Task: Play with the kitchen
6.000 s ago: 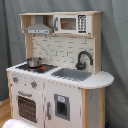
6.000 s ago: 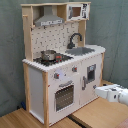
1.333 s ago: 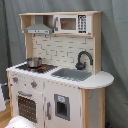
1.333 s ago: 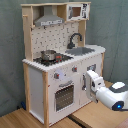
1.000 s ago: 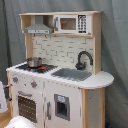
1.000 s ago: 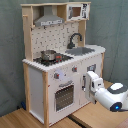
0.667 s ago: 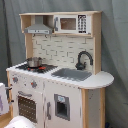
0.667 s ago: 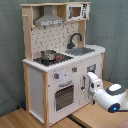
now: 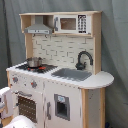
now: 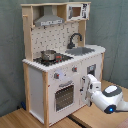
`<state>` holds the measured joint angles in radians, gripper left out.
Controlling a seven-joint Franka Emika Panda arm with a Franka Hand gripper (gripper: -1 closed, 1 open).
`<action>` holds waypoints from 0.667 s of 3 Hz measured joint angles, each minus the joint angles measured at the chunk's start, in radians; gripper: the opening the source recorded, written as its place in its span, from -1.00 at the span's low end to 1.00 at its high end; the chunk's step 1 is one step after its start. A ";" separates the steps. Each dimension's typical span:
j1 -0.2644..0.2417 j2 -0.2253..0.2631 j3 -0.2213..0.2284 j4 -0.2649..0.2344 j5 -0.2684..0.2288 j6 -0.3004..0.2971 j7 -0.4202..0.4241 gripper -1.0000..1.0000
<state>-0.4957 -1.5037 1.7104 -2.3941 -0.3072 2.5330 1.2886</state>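
We see the tall white and light-wood toy kitchen standing on a wooden floor in front of a grey curtain, filling most of both exterior views. On its stovetop sits a small metal pot, and beside the pot lies the grey sink with the curved black faucet rising behind it. Above, a grey hood hangs over the stove and a white toy microwave sits on the top shelf. Below the stovetop we find the knobs and the oven door with its dark window.

In the second exterior view, the white robot arm comes in from the second exterior view's lower right. Its rounded wrist joint is low, near the floor, and the forearm reaches level towards the kitchen's front. The gripper sits at the lower cabinet, just beside the oven door's edge on the second exterior view's right, at the height of the door's window. We cannot tell whether it touches the cabinet, but its fingers are spread.

In the first exterior view, white parts of the arm show only at the first exterior view's lower left, in front of the oven.
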 joint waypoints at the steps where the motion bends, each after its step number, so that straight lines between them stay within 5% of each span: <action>1: -0.050 -0.001 0.013 -0.012 -0.003 0.073 0.048 1.00; 2: -0.104 -0.001 -0.005 -0.012 -0.035 0.163 0.047 1.00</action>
<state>-0.5997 -1.5047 1.7052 -2.4064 -0.3420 2.6964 1.3356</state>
